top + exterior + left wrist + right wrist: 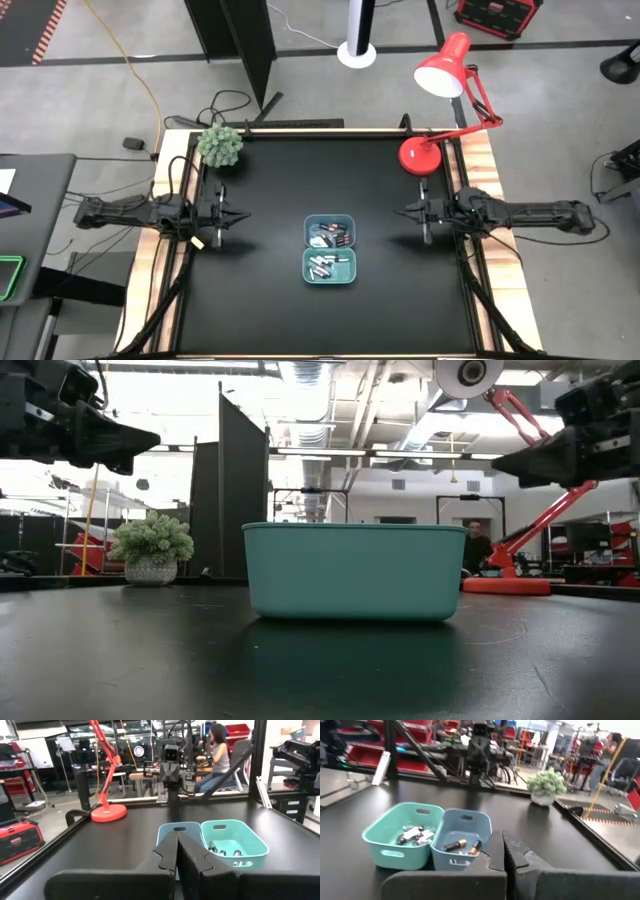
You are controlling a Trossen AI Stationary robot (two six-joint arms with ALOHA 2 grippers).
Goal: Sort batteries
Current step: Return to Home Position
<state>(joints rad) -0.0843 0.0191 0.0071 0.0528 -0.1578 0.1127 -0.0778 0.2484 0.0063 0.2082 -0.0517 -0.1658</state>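
Note:
Two small trays stand side by side at the table's middle: a blue tray on the far side and a teal tray on the near side. Dark batteries lie in the blue tray. Whitish-silver batteries lie in the teal tray. My left gripper hovers shut to the left of the trays. My right gripper hovers shut to their right. Both stand above the table and point at the trays. The low view shows only the teal tray, whose wall hides its contents.
A potted plant stands at the far left corner and a red desk lamp at the far right corner. Bare black tabletop surrounds the trays. A person sits beyond the table in the left wrist view.

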